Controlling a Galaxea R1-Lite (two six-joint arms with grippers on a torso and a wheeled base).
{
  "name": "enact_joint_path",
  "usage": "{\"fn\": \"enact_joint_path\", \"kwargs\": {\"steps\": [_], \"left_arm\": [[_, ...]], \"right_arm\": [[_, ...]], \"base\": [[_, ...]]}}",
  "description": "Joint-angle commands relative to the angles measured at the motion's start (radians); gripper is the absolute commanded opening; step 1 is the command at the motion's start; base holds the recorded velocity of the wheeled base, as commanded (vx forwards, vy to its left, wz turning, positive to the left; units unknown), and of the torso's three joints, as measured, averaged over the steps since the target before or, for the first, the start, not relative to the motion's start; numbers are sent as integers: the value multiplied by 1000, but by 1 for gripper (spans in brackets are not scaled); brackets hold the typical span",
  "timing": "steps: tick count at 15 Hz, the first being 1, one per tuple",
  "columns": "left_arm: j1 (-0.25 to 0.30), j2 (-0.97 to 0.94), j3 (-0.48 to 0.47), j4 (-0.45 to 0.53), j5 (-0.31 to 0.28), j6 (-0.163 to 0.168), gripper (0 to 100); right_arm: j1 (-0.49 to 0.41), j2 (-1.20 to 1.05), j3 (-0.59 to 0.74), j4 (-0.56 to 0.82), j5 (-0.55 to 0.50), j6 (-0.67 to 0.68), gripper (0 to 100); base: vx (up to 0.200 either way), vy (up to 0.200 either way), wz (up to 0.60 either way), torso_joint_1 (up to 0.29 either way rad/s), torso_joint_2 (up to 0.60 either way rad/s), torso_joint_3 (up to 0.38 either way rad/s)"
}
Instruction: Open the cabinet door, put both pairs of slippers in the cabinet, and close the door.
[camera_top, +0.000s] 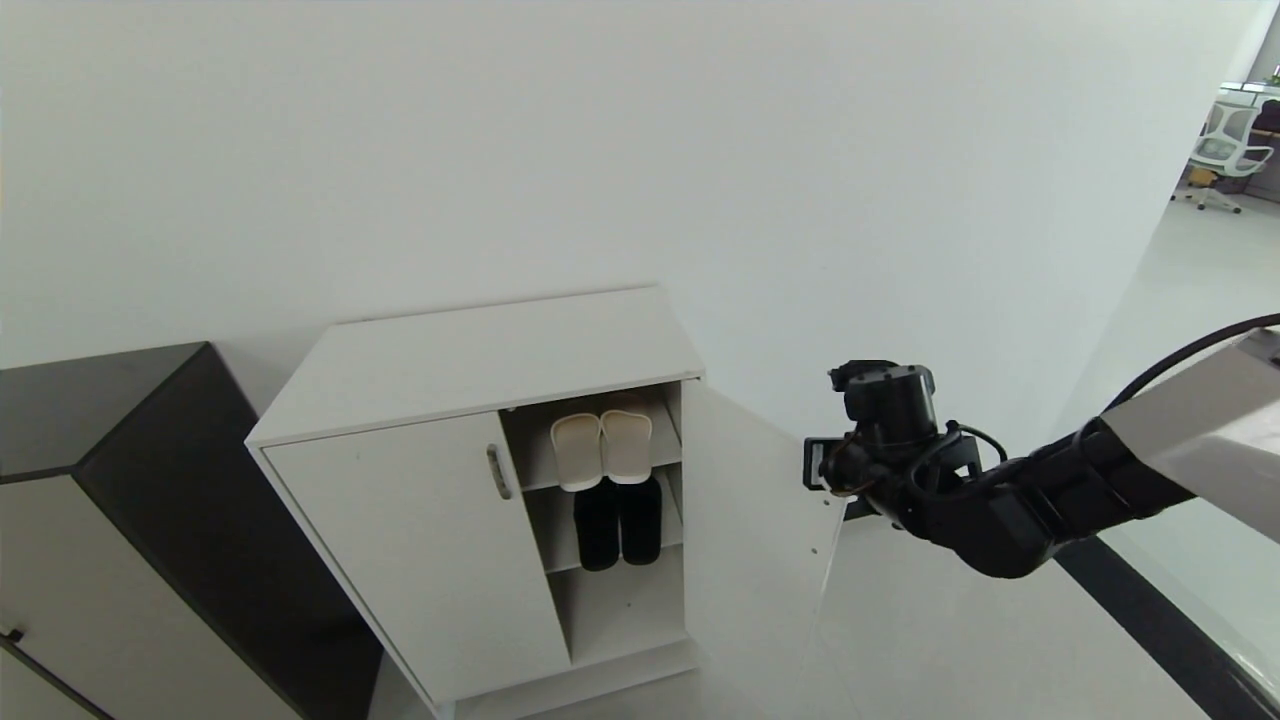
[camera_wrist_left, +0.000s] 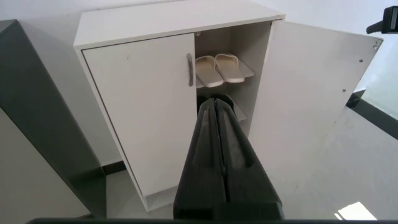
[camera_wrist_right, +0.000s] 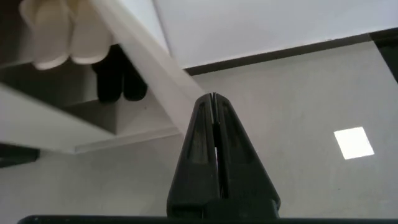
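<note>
While door (camera_top: 752, 530) hangs open, left end effector (camera_wrist_left: 215, 102), right end effector (camera_wrist_right: 213, 99) clenched empty; dark cabinet (camera_top: 190, 480) alongside.

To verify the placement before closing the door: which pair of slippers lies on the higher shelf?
The white pair, on the top shelf; the black pair lies on the shelf below, directly under it.

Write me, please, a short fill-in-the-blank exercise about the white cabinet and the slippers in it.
The cream rubber slippers lie on the ___ shelf of the white wooden cabinet.
The black slippers sit on the shelf directly ___ the cream pair.
The cabinet's right door stands ___, while its left door is closed.
The right gripper, near that door's edge, is ___ and holds nothing.
Missing words: top, below, open, shut.
</note>
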Motion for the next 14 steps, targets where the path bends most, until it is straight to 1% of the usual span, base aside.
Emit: {"fn": "enact_joint_path", "kwargs": {"steps": [1, 2, 4, 7, 10, 14], "left_arm": [[1, 0, 0, 0, 0, 0, 0], [1, 0, 0, 0, 0, -2, 0], [1, 0, 0, 0, 0, 0, 0], [1, 0, 0, 0, 0, 0, 0], [1, 0, 0, 0, 0, 0, 0], [1, 0, 0, 0, 0, 0, 0]], "right_arm": [[97, -93, 64, -3, -2, 1, 0], [117, -111, 79, -3, -4, 1, 0], [121, -117, 84, -3, -4, 1, 0], [86, -76, 78, -3, -4, 0, 0], [75, -40, 72, -3, -4, 0, 0], [112, 22, 70, -4, -1, 6, 0]], "base": [[0, 0, 0, 0, 0, 0], [0, 0, 0, 0, 0, 0], [0, 0, 0, 0, 0, 0], [0, 0, 0, 0, 0, 0], [0, 0, 0, 0, 0, 0], [0, 0, 0, 0, 0, 0]]}}
